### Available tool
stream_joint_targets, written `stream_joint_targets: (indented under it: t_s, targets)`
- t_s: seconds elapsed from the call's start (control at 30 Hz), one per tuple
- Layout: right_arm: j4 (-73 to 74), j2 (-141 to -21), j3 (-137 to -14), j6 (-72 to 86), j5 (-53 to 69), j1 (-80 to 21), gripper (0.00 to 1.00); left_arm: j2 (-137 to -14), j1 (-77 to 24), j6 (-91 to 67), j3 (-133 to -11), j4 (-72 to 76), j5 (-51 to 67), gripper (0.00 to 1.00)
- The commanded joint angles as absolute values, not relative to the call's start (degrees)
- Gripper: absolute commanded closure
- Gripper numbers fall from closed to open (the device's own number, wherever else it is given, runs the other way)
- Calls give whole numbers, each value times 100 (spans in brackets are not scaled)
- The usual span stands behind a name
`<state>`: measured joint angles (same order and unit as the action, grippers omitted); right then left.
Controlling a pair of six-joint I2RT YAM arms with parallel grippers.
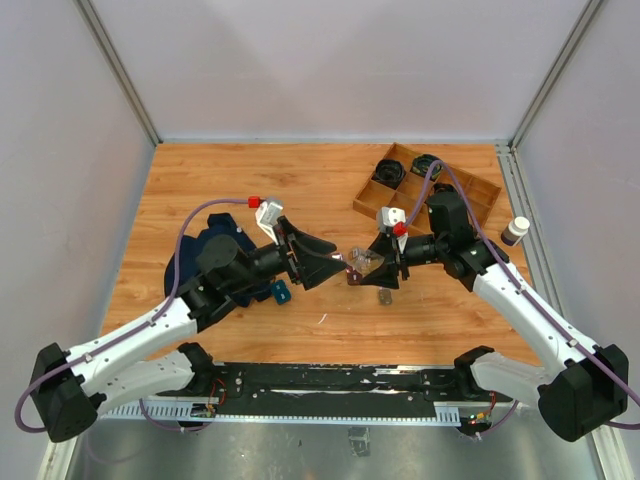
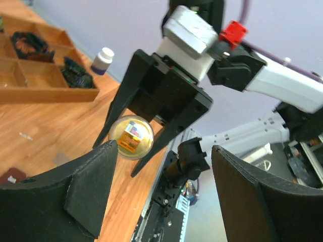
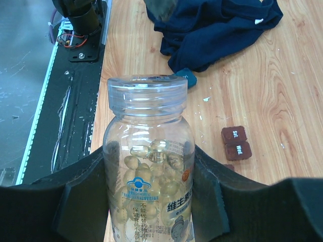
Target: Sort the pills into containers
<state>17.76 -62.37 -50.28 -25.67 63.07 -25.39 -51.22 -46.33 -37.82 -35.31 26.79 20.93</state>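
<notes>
Right pincer (image 3: 150, 169) around bottle (image 3: 148, 116), containers (image 3: 236, 142) apart

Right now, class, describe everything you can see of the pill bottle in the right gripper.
The pill bottle is clear plastic, round, with a clear cap on top. Pale yellow capsules fill its lower part, where a label shows a blue logo and Chinese print. The right gripper clamps its body on both sides, holding it off the table, cap toward the open left gripper.
</notes>
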Motion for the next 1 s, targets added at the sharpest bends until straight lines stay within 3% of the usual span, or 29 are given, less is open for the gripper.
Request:
stream_joint_targets:
  t_s: [0.0, 0.33, 0.5, 0.97]
  targets:
    - [1624, -6216, -5089, -2540, 6268, -2497, 99, -5416, -4979, -3821, -4168, 1438, 823, 21]
    - [1625, -6214, -5089, -2530, 6260, -2497, 99, -6151, -5216, -3530, -4811, 976, 651, 22]
    - [1620, -6208, -5096, -2531, 6269, -2496, 99, -6301, -5321, -3442, -4978, 900, 733, 27]
    - [1626, -6201, -5100, -2514, 6295, -2487, 99, -6522, -5379, -3352, -5132, 756, 1031, 56]
